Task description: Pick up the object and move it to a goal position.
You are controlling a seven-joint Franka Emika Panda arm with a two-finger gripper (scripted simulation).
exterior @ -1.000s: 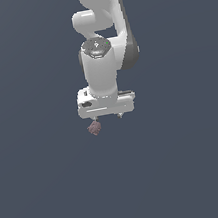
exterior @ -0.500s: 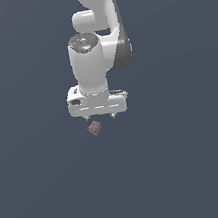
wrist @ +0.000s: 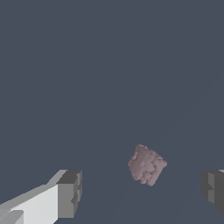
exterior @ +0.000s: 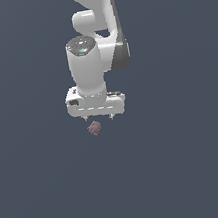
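The object (exterior: 94,128) is a small lumpy reddish-brown blob lying on the dark grey surface. My white gripper (exterior: 99,118) hangs just above it, pointing down. Its short fingertips (exterior: 111,116) show under the hand. In the wrist view the object (wrist: 147,165) lies between the lines of the two dark finger pads (wrist: 70,194), nearer the pad at the picture's right edge. The gripper (wrist: 142,192) is open and empty, and its fingers do not touch the object.
The plain dark grey surface (exterior: 192,167) runs all around the object. The white arm (exterior: 94,12) rises from the hand to the top of the exterior view. Nothing else shows.
The gripper has moved toward the exterior view's left, to stand over the object, and now sits slightly lower. The object has not moved.
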